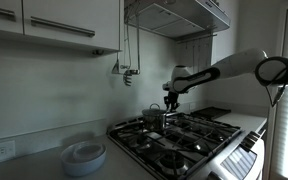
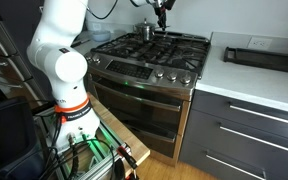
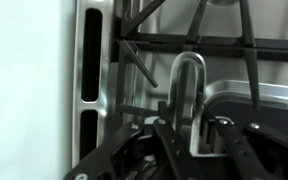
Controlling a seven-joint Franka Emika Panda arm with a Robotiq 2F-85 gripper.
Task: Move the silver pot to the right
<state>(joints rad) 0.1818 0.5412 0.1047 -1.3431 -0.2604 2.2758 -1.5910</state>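
One hand [image 1: 167,112] pinches the silver pot [image 1: 151,119] by its loop handle [image 3: 187,92].

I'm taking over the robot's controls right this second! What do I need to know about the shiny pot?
Gripper: closed around the looped handle of the silver pot, as the wrist view shows.
Pot: at the back of the stove, on the side nearest the white bowls on the counter.
Done: reaching and gripping. I cannot tell whether the pot is lifted.
Left: carry the pot to the right, set it on the grate, then let go.
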